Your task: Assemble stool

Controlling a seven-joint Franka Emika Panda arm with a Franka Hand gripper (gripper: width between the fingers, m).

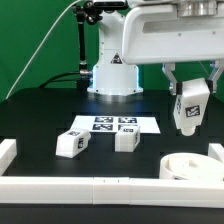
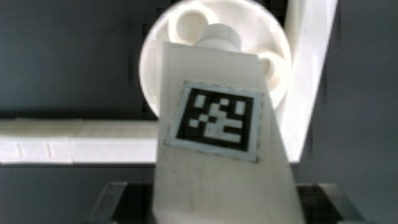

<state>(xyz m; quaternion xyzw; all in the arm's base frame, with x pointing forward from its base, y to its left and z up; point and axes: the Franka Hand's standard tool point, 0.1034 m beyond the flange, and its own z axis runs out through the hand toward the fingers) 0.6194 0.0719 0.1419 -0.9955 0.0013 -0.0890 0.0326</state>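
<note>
My gripper [image 1: 191, 93] hangs at the exterior view's right, shut on a white block leg [image 1: 189, 112] with a black-and-white tag. The leg hangs tilted in the air above the round rimmed seat [image 1: 194, 166], not touching it. In the wrist view the held leg [image 2: 217, 130] fills the middle, its tag facing the camera, with a dark finger [image 2: 118, 196] on each side of it. The seat [image 2: 214, 45] shows beyond the leg's far end. Two more tagged legs [image 1: 72, 142] [image 1: 126, 139] lie on the black table.
The marker board [image 1: 115, 124] lies flat behind the two loose legs. White border rails run along the table's front [image 1: 100, 188] and at the left [image 1: 8, 150]. The robot's white base [image 1: 112, 75] stands at the back. A rail [image 2: 71, 140] also crosses the wrist view.
</note>
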